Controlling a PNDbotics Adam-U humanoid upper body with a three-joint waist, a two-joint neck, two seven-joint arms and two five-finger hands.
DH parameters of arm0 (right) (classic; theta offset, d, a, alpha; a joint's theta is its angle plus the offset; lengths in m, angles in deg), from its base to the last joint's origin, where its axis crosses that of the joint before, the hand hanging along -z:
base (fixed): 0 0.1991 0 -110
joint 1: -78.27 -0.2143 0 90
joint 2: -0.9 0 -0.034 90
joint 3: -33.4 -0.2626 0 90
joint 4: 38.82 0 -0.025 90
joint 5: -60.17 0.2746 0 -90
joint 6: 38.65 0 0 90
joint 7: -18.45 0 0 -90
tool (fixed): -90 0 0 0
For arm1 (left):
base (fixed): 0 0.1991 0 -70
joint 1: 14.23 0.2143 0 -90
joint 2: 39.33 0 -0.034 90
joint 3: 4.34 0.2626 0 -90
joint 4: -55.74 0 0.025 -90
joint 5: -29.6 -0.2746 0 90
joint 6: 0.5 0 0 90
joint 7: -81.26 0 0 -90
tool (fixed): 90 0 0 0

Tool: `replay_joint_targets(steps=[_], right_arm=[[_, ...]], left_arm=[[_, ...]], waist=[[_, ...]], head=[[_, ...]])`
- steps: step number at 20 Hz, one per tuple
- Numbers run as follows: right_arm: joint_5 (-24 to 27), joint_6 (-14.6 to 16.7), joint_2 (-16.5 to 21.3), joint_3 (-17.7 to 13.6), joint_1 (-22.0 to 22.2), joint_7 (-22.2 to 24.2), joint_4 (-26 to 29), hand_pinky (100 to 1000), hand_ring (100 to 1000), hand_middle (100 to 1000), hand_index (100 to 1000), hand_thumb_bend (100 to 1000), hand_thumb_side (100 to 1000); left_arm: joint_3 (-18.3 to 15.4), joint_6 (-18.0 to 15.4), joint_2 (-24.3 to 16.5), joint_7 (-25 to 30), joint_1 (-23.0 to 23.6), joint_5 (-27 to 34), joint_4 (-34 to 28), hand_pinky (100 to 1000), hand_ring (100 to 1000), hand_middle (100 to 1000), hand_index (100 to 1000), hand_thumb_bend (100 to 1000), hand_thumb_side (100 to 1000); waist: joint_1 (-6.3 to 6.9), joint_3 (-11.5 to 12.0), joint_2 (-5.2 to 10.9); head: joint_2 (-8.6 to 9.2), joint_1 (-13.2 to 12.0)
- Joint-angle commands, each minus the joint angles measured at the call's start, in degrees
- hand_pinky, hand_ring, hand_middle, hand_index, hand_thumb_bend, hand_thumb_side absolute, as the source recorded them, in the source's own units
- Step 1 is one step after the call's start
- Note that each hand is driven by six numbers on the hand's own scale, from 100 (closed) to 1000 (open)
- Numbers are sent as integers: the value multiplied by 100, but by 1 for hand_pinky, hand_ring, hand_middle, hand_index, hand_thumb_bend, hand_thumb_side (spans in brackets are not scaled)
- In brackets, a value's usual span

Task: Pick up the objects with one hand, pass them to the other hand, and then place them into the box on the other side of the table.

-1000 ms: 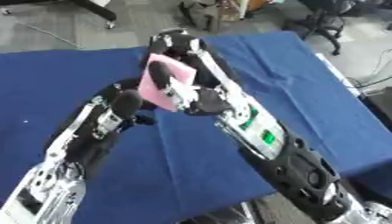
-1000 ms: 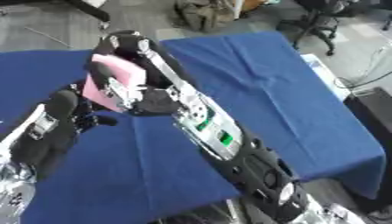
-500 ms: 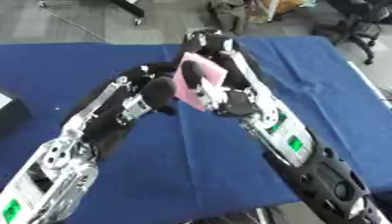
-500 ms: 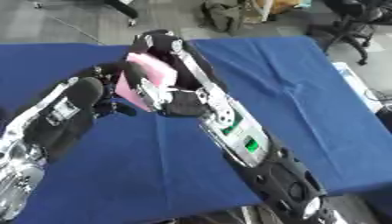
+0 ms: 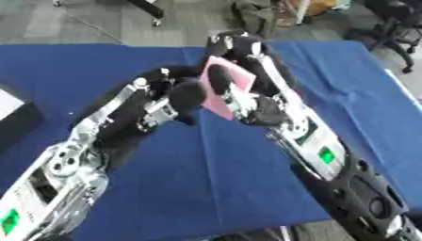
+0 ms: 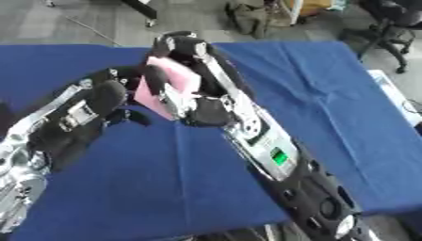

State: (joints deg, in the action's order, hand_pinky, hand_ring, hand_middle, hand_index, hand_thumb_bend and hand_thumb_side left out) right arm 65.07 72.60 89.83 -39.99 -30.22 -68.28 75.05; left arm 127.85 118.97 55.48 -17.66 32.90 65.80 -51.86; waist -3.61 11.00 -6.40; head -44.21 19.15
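Table (image 5: pixel 247 188): covered by a blue cloth that fills most of both views, with grey floor beyond its far edge.
Right arm (image 5: pixel 326 155): comes in from the lower right and stretches up toward the middle of the table; a green patch shows on its forearm.
Left arm (image 5: pixel 78 150): comes in from the lower left, angled up to meet the right hand over the table's middle.
Box (image 5: pixel 15 115): dark with a white top, at the table's left edge, only partly in the left eye view and well apart from both hands.
Right hand (image 6: pixel 185 70): fingers and thumb curled round the pink block, holding it up above the cloth.
Left hand (image 5: pixel 177 94): just beside the pink block on its left; whether its fingers grip it, I cannot tell.
Pink block (image 6: pixel 169 84): flat and tilted, in the air between the two hands.
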Motion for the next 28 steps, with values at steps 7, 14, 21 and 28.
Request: replay_joint_targets(steps=[7,14,21,28], right_arm=[[-24,52,58,-25,-84,-5,27,100,278,200,305,100,470],[-184,161,46,-59,-87,-61,71,100,271,192,284,100,470],[-387,403,19,-87,-97,-268,73,100,253,175,272,100,470],[-587,721,7,-103,-108,-578,73,100,233,162,262,100,470]], left_arm=[[243,314,107,394,-276,106,-514,658,688,634,809,1000,546],[244,465,179,507,-268,102,-534,646,671,620,803,1000,548],[296,654,291,546,-255,201,-501,638,660,612,798,1000,561],[387,788,435,639,-250,349,-419,636,659,613,797,1000,570]], waist=[[14,-36,73],[20,-54,71],[16,-66,66],[14,-74,67]], head=[[9,-21],[9,-22],[9,-34],[9,-53]])
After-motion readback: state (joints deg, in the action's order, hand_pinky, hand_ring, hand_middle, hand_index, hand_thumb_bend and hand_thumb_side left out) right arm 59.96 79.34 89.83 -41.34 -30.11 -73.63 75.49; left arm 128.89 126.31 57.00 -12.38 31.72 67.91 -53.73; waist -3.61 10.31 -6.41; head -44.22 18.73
